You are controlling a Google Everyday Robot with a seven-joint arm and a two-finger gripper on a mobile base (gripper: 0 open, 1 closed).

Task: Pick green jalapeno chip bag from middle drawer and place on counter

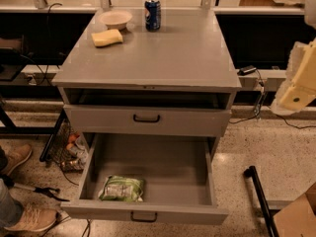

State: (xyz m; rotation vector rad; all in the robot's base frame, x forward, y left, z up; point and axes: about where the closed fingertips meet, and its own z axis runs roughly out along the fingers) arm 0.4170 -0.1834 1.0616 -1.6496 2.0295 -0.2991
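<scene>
Open drawer (170,169) holds bag (122,188), print unreadable; blue can (152,14) on counter (187,53) (logo illegible); gripper (297,89) at right edge, cropped, open-or-shut unclear.

The gripper (297,85) shows just right of the counter (187,53), off its front right corner. It is a blocky, pale cream-yellow piece with flat faces and squared edges, paler, almost white, along its rim. A small dark round spot (296,100), either a screw or a hole, sits near its lower end. Beyond the counter's far right corner, more arm parts (310,6) show, cream and greyish white, with rounded outlines.
</scene>
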